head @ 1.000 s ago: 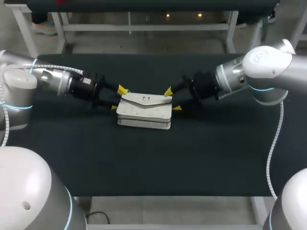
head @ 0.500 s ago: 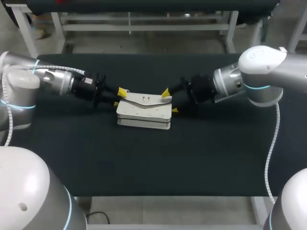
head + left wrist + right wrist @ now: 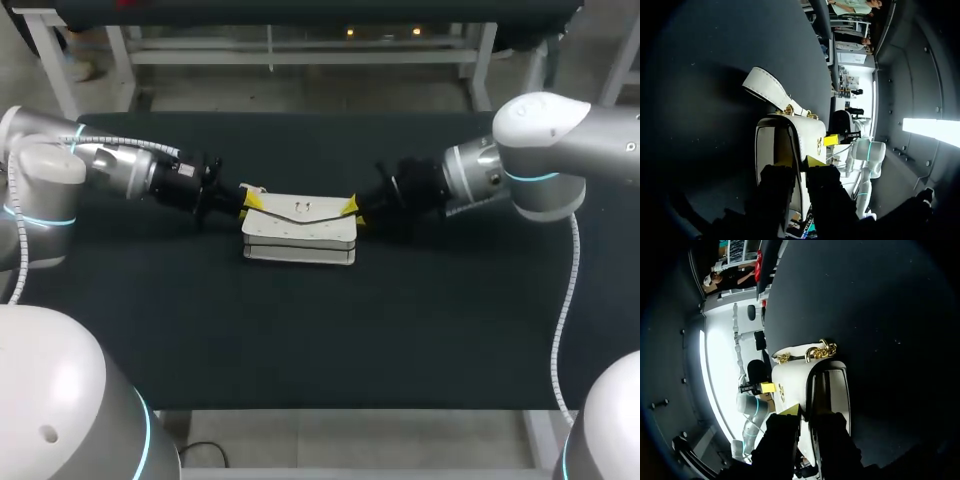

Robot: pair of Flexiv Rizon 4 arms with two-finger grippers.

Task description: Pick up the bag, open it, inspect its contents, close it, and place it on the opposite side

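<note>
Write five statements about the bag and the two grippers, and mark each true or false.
1. The bag lies on the table. True.
2. The bag is black. False: it is white, on a black table.
3. The left gripper is at one end of the bag and the right gripper is at the other. True.
4. The flap is thrown wide open. False: in the head view it lies down over the bag.
5. A gold chain shows on the bag ahead of the right gripper. True.
</note>
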